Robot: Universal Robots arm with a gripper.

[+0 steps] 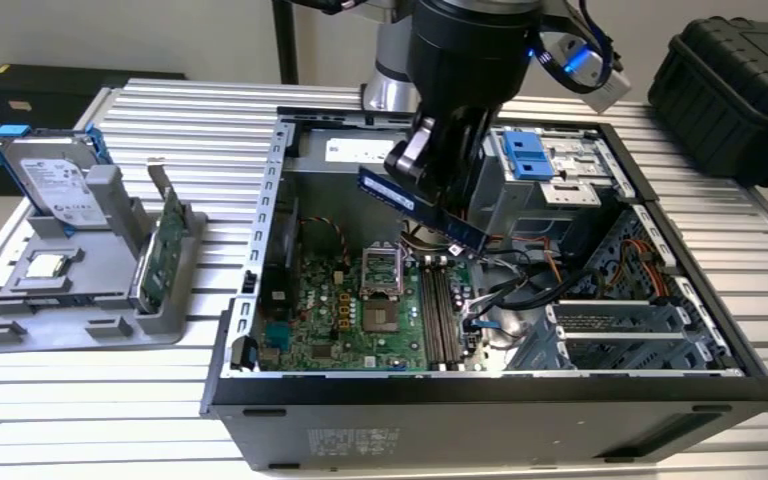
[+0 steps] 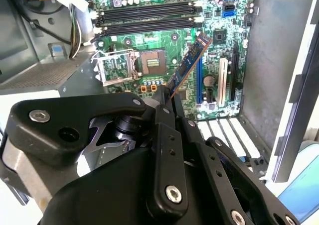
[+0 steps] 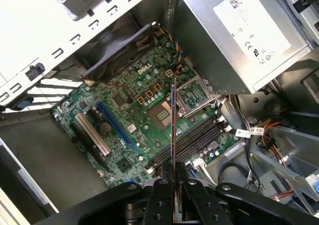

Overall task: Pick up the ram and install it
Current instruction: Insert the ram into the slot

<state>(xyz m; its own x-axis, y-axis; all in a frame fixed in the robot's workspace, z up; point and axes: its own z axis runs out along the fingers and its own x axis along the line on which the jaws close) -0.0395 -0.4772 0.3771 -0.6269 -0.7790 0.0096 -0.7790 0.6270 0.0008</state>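
Ram (image 1: 462,232) is pinched betw. the fingers of the end effector (image 2: 167,98), up in the air inside the open pc case (image 1: 491,385), over the motherboard (image 3: 124,105) and not yet in any slot. In the exterior view it hangs slanted, one end lower than the other. In the first wrist view it shows edge-on and crosses the line of the memory slots (image 3: 189,140) at an angle.

Risks, as I judge them:
- Misalignment: w/ that slant, a push down would prob. land one corner first. The stick could then jam, bend, or scrape the board beside the slot.
- Slip in the grip: the hold looks to be on a narrow part of the stick, so side load on contact may make it pivot.
- Wrong target: the open processor socket (image 3: 162,113) sits just beside the slots, and a stray corner there would hurt the contacts.
- Cables (image 1: 531,285) lie near the slots' far side and could snag the low end.
- Notch direction and slot latches: can't tell from here. If either is wrong, force does damage.
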